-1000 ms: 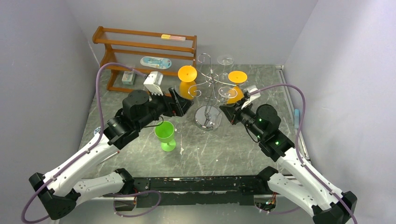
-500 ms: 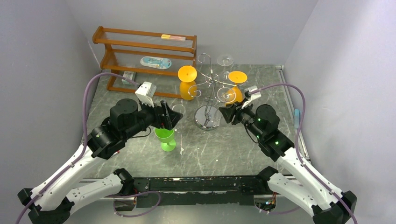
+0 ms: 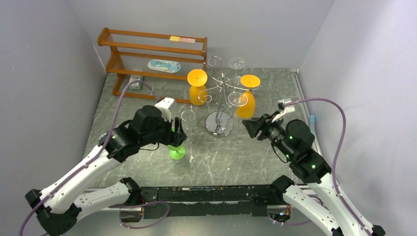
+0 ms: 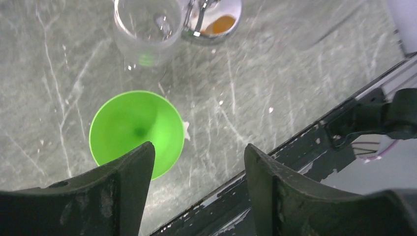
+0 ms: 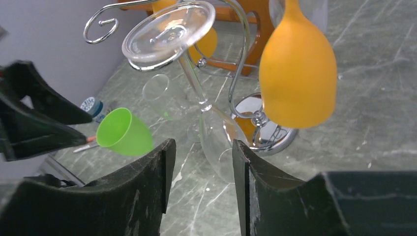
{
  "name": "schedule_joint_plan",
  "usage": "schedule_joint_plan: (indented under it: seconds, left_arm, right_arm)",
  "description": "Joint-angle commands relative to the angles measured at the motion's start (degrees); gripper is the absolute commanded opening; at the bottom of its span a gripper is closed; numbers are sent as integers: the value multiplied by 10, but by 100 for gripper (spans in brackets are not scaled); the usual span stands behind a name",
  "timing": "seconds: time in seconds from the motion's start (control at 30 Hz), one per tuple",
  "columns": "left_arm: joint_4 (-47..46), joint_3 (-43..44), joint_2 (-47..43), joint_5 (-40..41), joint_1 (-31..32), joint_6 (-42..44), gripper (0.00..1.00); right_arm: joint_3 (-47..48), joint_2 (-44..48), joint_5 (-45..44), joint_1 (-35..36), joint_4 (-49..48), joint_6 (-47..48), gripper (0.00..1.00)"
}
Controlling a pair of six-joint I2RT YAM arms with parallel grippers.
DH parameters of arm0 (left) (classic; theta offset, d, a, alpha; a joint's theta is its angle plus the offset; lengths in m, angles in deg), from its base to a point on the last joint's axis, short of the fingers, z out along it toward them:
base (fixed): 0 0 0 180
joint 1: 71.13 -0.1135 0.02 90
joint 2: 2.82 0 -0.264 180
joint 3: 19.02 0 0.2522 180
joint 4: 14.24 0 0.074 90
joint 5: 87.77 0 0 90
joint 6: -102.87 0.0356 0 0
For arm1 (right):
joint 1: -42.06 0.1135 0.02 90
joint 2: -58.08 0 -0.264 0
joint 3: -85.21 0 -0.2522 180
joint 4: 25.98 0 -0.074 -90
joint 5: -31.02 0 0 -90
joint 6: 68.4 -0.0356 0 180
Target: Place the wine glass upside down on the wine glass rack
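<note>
The chrome wine glass rack (image 3: pixel 220 91) stands mid-table on its mirror base (image 5: pixel 265 129). A clear wine glass (image 5: pixel 195 83) hangs upside down from one arm, beside two hanging orange glasses (image 3: pixel 247 104) (image 3: pixel 197 89). A green wine glass (image 3: pixel 176 148) stands upright left of the rack, and a clear glass (image 3: pixel 188 119) stands upright behind it. My left gripper (image 3: pixel 175 133) is open and empty just above the green glass (image 4: pixel 133 128), which lies by its left finger. My right gripper (image 3: pixel 249 126) is open and empty, right of the rack, facing the hanging clear glass.
A brown wooden shelf rack (image 3: pixel 147 49) with small items stands at the back left. Another clear glass (image 3: pixel 237 63) hangs upside down from the back of the chrome rack. Grey walls close in on both sides. A black rail (image 4: pixel 314 142) runs along the near edge.
My left gripper has swung back from the rack and come over the green glass. My right gripper has drawn back to the right, away from the rack and the hanging clear glass.
</note>
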Motion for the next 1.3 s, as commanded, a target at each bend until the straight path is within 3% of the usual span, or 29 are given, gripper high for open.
schedule_joint_plan:
  seconds: [0.0,0.5,0.63,0.73,0.97,1.13,1.27]
  left_arm:
    - [36,-16,39,12,6,9,68]
    - [5,-22,157,39,25,26,42]
    - [14,-26,168,41,25,31,25]
    - [21,-20,165,47,25,32,7]
    - [122,71,120,157,25,19,5]
    - [186,191,84,228,26,8,5]
    - [173,285,54,244,25,7,5]
  right_arm:
    - [20,36,-17,-2,100,-70,50]
    - [58,20,3,-2,165,-146,50]
    - [79,16,-7,-2,179,-156,50]
    - [105,8,-12,-2,189,-154,50]
    - [185,-22,-28,-3,193,-147,50]
    - [219,-45,7,-2,156,-152,50]
    - [224,-57,41,-2,113,-164,51]
